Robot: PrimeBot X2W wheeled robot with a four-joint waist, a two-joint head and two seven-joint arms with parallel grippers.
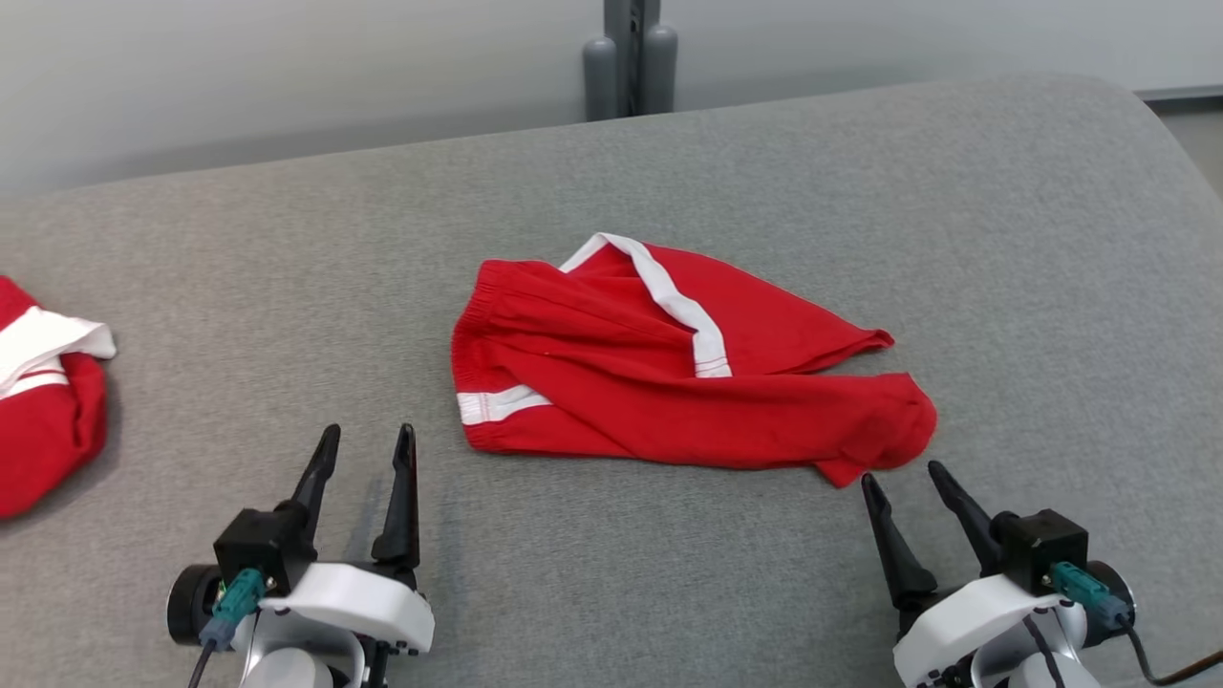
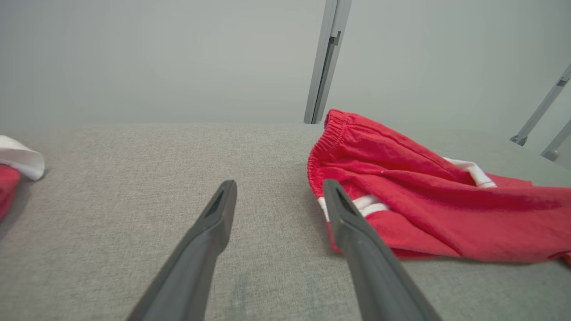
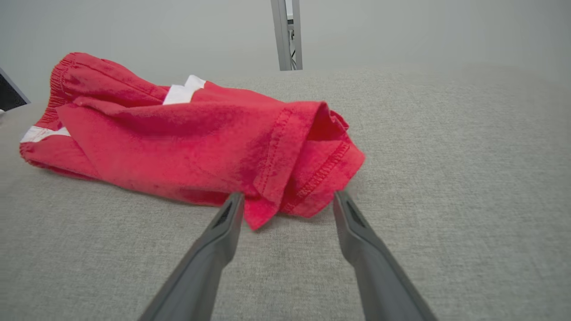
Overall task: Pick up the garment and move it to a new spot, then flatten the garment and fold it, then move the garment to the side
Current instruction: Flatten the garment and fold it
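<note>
So, starting closest to you: your left gripper (image 1: 369,432) sits low at the near left of the grey table (image 1: 239,315), fingers spread apart with nothing between them, just bare table. Over at the near right, your right gripper (image 1: 900,472) is spread wide too and holds nothing. Its fingertips point at the hem end of the garment (image 1: 669,382) and sit just beside it. From the right wrist view, a pointed corner of the hem lies right at the gap between the tips, but I can't tell if either finger actually touches the cloth.

Next out is the garment itself, red shorts with white stripes, lying loosely bunched around the middle of the table. The elastic waistband faces your left, the leg hems trail off to your right, and the upper layer is folded over with wrinkles. One white stripe runs diagonally across the top, and another short one shows near the waistband. The left gripper is near the waistband corner but apart from it in the head view.

Off at the far left edge there's a second red and white garment (image 1: 38,411), bunched up, well apart from the first.

Past the table's far edge, a grey post (image 1: 631,57) stands against a pale wall (image 1: 287,76).
</note>
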